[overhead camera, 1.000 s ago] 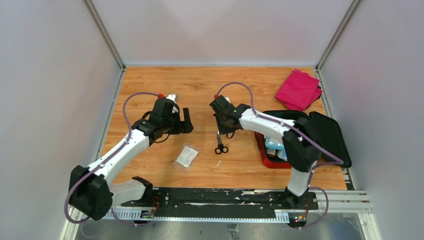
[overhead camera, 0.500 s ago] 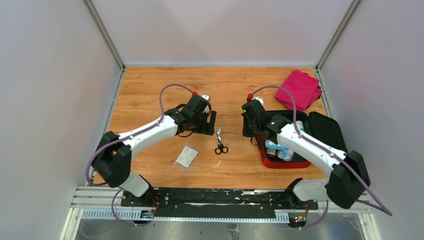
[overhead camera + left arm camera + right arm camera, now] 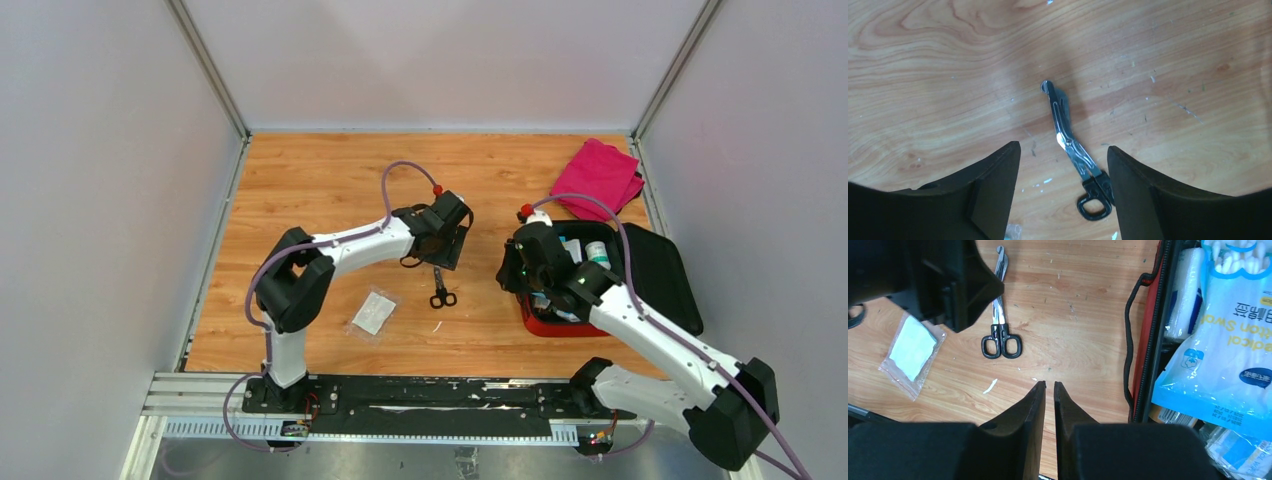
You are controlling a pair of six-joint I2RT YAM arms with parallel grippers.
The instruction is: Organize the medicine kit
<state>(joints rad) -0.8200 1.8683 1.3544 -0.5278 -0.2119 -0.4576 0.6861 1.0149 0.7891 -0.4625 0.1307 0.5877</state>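
Left wrist: left gripper (image 3: 1062,152) gapes over the scissors (image 3: 1056,110), probably stiff and slick; pinch mid-blade. Right gripper (image 3: 1049,386) closed, empty, left of the soft kit (image 3: 1147,347).

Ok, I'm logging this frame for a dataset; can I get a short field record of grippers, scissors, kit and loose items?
left gripper: open, fingers either side of the scissors
right gripper: shut, empty, beside the medicine kit
scissors: closed, flat on the table
medicine kit: open, swab pack inside
clear pouch: on the table, left of the scissors
magenta cloth: folded, far right corner
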